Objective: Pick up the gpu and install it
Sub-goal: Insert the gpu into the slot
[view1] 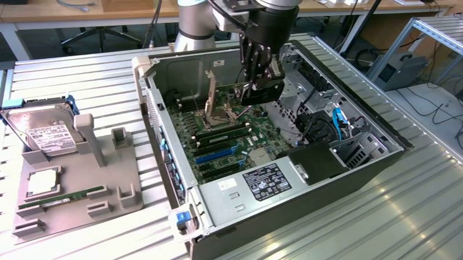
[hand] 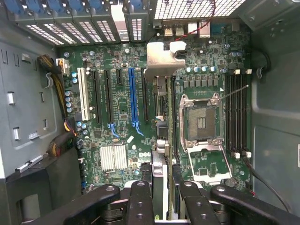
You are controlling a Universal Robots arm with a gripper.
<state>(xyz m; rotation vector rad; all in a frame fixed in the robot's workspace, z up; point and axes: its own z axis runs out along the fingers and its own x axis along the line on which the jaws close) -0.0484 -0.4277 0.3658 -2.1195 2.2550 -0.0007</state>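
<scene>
The gripper (view1: 258, 80) is clamped partway closed on the gpu (view1: 262, 93), holding it edge-down above the motherboard (view1: 224, 142), near the far edge of the open computer case (view1: 304, 197)

Arm (view1: 195, 24): grey link stands upright at the far side of the scene. The black wrist (view1: 274, 24) sits to the exterior view's right of it and points downward. Pincer (view1: 259, 81): fingers near vertical, tips down, jaws partly closed and clamped on the gpu (view1: 262, 93), which hangs below the fingertips. In the wrist view, dark finger links (hand: 140, 199) flank the card's edge on both sides.
</scene>
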